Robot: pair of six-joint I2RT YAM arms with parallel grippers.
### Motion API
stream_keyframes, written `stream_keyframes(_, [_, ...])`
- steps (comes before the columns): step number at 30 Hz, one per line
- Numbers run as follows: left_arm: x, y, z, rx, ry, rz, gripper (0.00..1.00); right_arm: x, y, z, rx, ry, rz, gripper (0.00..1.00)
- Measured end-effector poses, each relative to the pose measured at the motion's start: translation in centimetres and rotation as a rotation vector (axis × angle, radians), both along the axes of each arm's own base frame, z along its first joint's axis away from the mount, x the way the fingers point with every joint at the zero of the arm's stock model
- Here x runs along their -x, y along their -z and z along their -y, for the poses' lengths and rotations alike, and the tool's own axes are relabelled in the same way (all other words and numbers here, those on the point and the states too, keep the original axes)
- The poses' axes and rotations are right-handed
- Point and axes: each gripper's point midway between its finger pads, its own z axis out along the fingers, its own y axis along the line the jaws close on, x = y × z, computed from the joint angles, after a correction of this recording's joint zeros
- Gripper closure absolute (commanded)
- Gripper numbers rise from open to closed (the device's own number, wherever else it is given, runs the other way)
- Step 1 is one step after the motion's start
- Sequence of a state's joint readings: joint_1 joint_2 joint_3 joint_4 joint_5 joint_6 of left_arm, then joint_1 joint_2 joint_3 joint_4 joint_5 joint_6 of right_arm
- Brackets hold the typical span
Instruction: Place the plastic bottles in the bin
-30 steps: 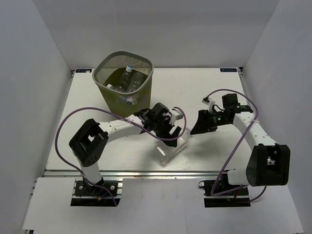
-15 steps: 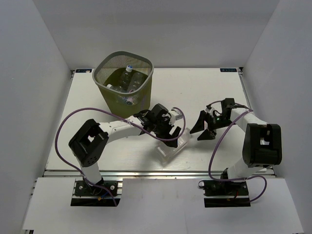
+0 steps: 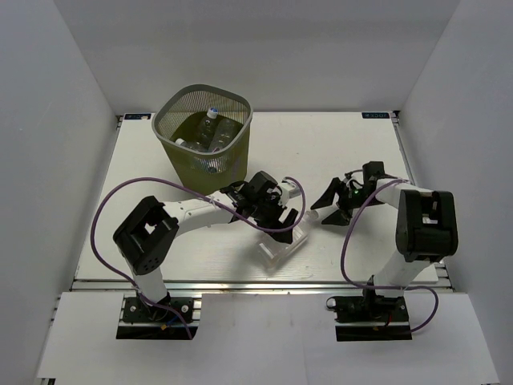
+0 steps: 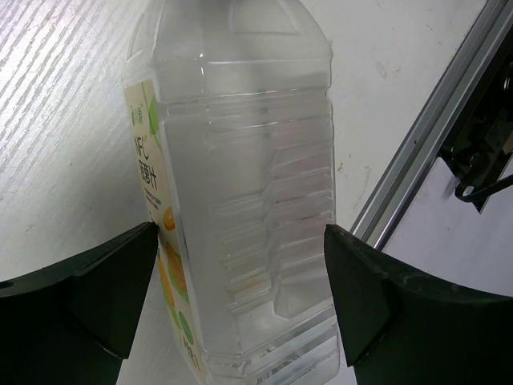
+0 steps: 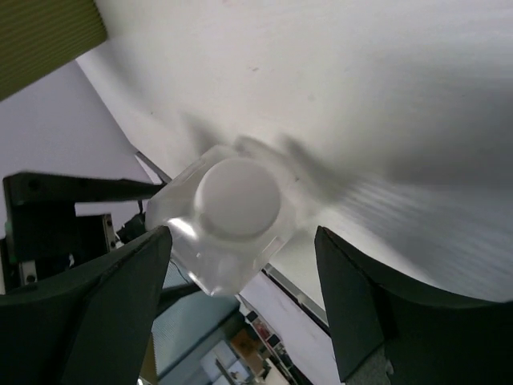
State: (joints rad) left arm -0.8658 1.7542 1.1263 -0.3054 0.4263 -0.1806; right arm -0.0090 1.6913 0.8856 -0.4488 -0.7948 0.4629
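One ribbed bottle (image 4: 240, 160) | left pincer (image 4: 240, 230) astride | right pincer (image 5: 242, 237) spread

White table (image 3: 337, 144) — aluminium rail (image 3: 240, 282) along near edge.

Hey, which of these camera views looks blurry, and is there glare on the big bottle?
Right wrist: the square bottle is smeared and soft at its capped end; left wrist: its ribs and label are sharp, with only mild highlights; top external: even light, soft shadows.

Ribbed bottle (image 4: 240, 200): clear plastic, glossy, ridged walls. Table (image 4: 64, 120): white, matt, finely grained. Rail (image 4: 425, 136), right of frame: brushed metal. Bin (image 3: 204, 132): olive mesh, dull.
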Motion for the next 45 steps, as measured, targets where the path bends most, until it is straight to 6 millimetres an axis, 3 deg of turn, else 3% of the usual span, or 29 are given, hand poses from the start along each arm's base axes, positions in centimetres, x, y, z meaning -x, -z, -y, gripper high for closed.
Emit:
stream_keyframes(6, [0.1, 0.0, 0.1, 0.001, 0.002, -0.005, 0.07, -0.3, 1.3, -0.1, 0.000, 0.035, -0.039, 0.34])
stream_keyframes(17, [0.1, 0.0, 0.7, 0.006, 0.013, -0.009, 0.07, -0.7, 1.7, -1.7, -0.031, 0.032, -0.043, 0.37])
stream_keyframes(21, [0.1, -0.1, 0.8, 0.008, 0.015, -0.010, 0.07, -0.7, 1.7, -2.1, -0.041, 0.028, -0.043, 0.52])
stream_keyframes(22, [0.1, -0.1, 0.9, 0.010, 0.016, -0.011, 0.07, -0.8, 1.6, -2.1, -0.044, 0.028, -0.041, 0.64])
stream_keyframes(24, [0.1, -0.1, 0.9, 0.012, 0.017, -0.011, 0.07, -0.9, 1.5, -2.2, -0.050, 0.029, -0.041, 0.76])
stream_keyframes(25, [0.1, -0.2, 0.9, 0.012, 0.018, -0.010, 0.05, -0.9, 1.5, -2.2, -0.050, 0.028, -0.037, 0.89])
stream_keyframes(26, [0.1, -0.1, 0.9, 0.011, 0.017, -0.010, 0.04, -0.9, 1.5, -2.2, -0.052, 0.027, -0.034, 0.94])
stream_keyframes(28, [0.0, -0.1, 0.9, 0.006, 0.015, -0.008, 0.00, -0.9, 1.4, -2.2, -0.056, 0.024, -0.030, 1.00])
stream_keyframes(31, [-0.2, -0.2, 0.6, -0.013, 0.001, -0.004, 0.00, -1.0, 1.3, -2.2, -0.059, 0.017, -0.020, 1.00])
stream_keyframes(34, [-1.4, -1.5, 0.7, -0.027, -0.031, 0.033, 0.00, -1.9, 0.5, -2.1, -0.059, 0.012, 0.011, 1.00])
stream_keyframes(36, [-2.6, -4.1, 1.0, -0.013, -0.056, 0.087, 0.00, -3.6, -1.0, -1.8, -0.058, 0.012, 0.072, 1.00])
stream_keyframes(38, [-4.1, -8.9, 1.7, 0.039, -0.083, 0.168, 0.00, -5.8, -3.0, -1.6, -0.059, 0.010, 0.157, 1.00])
stream_keyframes(40, [-5.5, -15.8, 2.2, 0.133, -0.123, 0.281, 0.00, -8.3, -5.8, -1.3, -0.065, 0.009, 0.258, 1.00])
stream_keyframes(42, [-6.0, -24.5, 1.3, 0.264, -0.175, 0.421, 0.00, -10.7, -9.0, -1.0, -0.081, 0.011, 0.362, 1.00])
stream_keyframes(44, [-4.8, -32.1, -1.7, 0.389, -0.239, 0.548, 0.00, -12.7, -12.2, -0.8, -0.097, 0.013, 0.461, 1.00])
stream_keyframes(45, [-3.8, -35.0, -3.6, 0.438, -0.270, 0.596, 0.00, -13.6, -14.1, -0.8, -0.109, 0.016, 0.509, 1.00])
